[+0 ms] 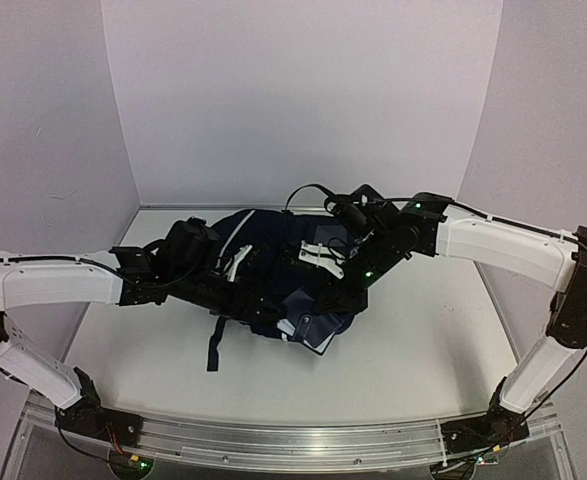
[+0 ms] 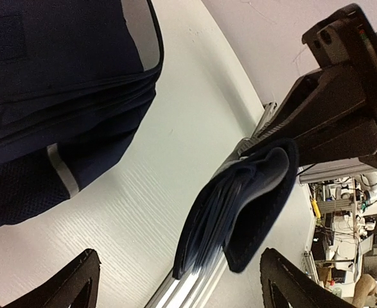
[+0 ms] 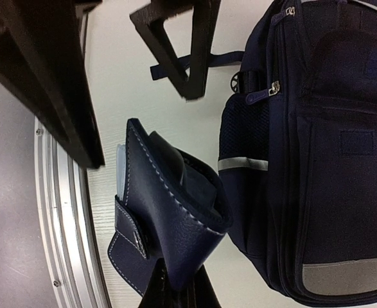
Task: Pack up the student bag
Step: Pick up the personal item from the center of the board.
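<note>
Right pincer (image 3: 175,290) clamped shut on navy wallet (image 3: 169,212), just beside student bag (image 1: 258,262), outside it. Left pincer (image 2: 178,279) wide open, empty, close to wallet. Bag lies flat mid-desk (image 1: 423,340). Wallet not yet packed; insertion left.

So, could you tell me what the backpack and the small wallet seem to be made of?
The backpack looks like woven synthetic fabric, matte navy: a mesh side pocket, stitched seams and a grey, probably reflective strip. The wallet looks like leather or faux leather, smooth with a slight sheen and pale stitching along its edges; which I cannot tell.
</note>
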You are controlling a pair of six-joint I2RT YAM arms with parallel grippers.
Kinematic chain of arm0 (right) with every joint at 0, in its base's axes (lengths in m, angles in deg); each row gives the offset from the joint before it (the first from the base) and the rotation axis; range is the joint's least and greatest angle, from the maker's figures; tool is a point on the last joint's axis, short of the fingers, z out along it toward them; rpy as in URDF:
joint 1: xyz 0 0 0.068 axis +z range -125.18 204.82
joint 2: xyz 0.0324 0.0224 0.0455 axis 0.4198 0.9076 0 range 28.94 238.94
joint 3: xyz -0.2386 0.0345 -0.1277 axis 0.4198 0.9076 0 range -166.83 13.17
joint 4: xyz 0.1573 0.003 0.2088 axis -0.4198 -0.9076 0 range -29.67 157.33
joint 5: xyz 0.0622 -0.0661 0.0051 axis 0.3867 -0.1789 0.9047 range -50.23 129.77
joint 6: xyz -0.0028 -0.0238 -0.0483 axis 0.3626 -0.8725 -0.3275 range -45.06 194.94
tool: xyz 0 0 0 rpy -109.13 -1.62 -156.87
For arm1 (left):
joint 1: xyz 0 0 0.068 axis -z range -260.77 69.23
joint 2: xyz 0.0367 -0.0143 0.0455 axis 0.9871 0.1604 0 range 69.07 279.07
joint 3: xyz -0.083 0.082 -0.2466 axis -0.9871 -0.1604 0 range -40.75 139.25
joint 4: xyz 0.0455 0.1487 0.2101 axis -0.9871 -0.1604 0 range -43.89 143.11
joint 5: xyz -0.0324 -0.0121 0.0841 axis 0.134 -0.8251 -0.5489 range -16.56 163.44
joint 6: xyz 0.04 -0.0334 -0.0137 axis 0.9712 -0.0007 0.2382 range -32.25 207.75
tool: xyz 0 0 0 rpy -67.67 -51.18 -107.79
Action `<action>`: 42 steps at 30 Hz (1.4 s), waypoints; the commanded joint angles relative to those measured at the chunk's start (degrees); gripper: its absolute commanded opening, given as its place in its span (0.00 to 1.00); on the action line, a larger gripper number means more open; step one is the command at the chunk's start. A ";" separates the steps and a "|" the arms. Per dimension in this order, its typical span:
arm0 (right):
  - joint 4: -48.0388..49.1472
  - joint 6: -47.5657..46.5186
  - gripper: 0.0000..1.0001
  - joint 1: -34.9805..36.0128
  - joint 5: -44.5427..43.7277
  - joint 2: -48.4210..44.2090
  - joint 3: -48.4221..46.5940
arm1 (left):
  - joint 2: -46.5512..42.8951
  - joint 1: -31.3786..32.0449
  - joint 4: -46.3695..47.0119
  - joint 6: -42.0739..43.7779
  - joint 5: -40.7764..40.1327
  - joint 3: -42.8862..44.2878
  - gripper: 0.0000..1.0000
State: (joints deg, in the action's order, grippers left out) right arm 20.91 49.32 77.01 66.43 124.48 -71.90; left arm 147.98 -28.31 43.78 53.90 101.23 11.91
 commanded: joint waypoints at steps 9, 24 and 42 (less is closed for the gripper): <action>-1.14 1.10 0.01 0.27 2.93 -2.44 -4.31 | 6.65 1.15 11.12 0.62 9.60 6.42 0.53; 2.47 18.97 0.85 -14.36 19.92 1.98 -15.29 | 2.33 -2.01 22.92 -5.43 7.13 3.41 0.00; 68.38 82.38 0.95 -20.22 44.39 -0.85 14.67 | 3.26 -6.98 39.24 -19.02 -1.14 2.35 0.00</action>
State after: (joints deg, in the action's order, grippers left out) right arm 66.99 114.76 56.09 106.98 126.22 -60.05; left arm 149.15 -34.86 72.51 40.64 101.35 12.87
